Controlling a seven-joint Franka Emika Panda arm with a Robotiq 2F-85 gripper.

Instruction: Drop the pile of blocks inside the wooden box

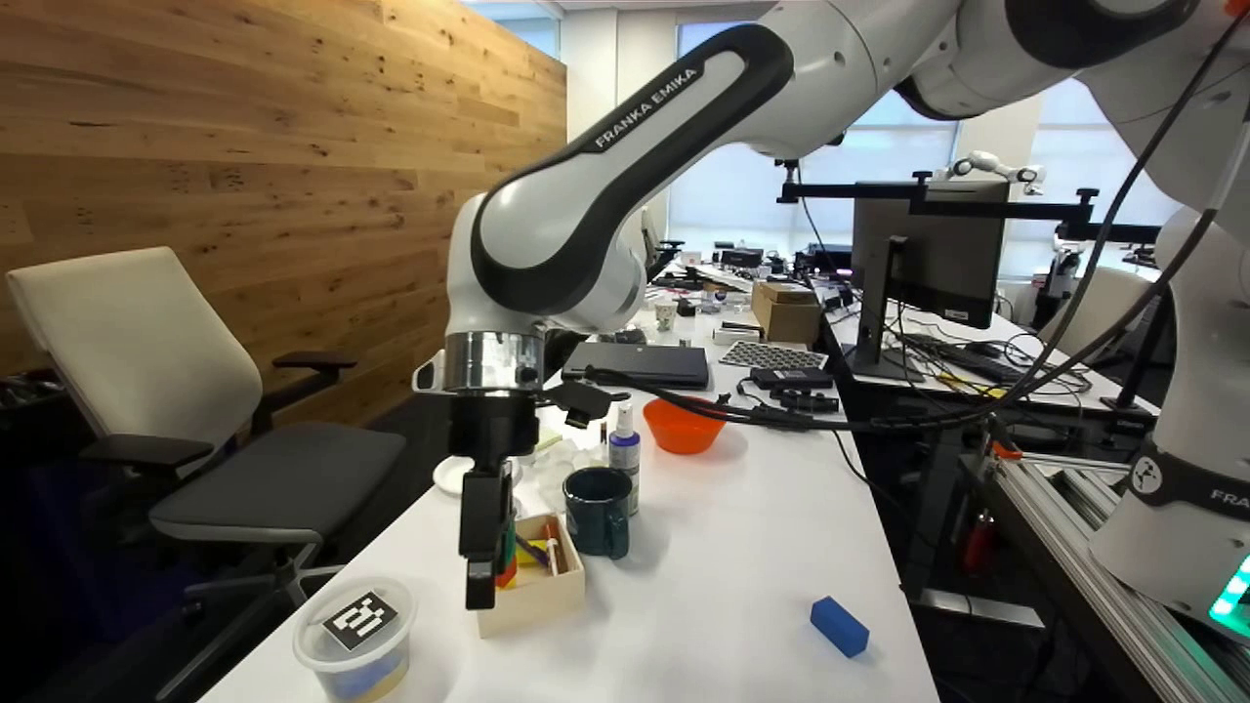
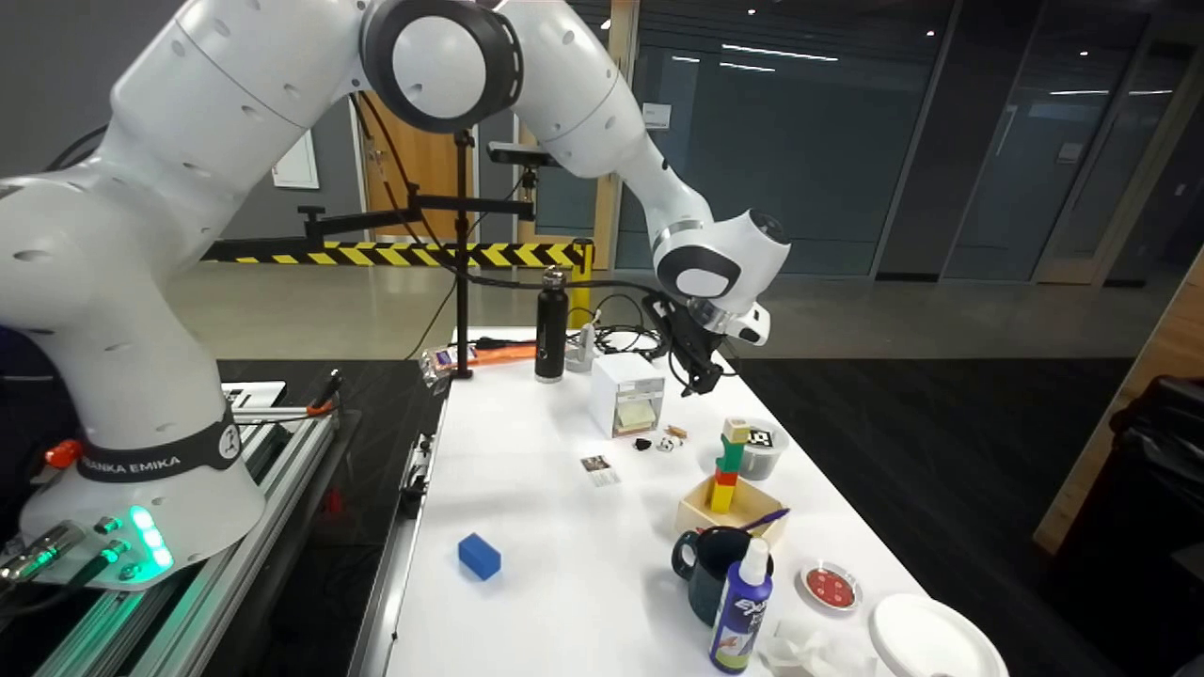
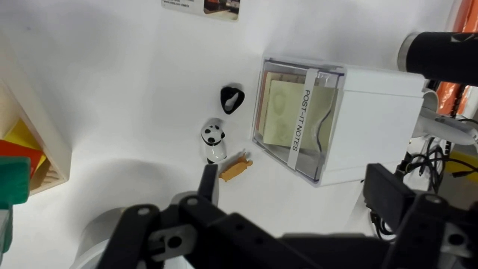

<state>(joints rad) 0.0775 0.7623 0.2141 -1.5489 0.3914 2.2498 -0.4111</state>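
The blocks [image 2: 730,456] stand stacked in the box [image 1: 535,607], where a pen [image 2: 768,518] leans too. The mug [image 1: 591,513] is just beside the box, the tub [image 1: 356,654] near its opposite side. The tool [image 3: 297,186] hangs above the table [image 2: 564,621], jaws apart, near the dispenser [image 3: 336,123].

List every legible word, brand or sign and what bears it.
"FRANKA EMIKA": robot arm.
"RANKA EMIKA", first letter unclear: robot base.
"POST-IT NOTES": note dispenser.
"EXP", rest unclear: spray bottle.
"www.", rest blurred: card.
Black-and-white marker, no words: tub.
Too small or blurred: monitor sticker, wall plaque, black bottle.
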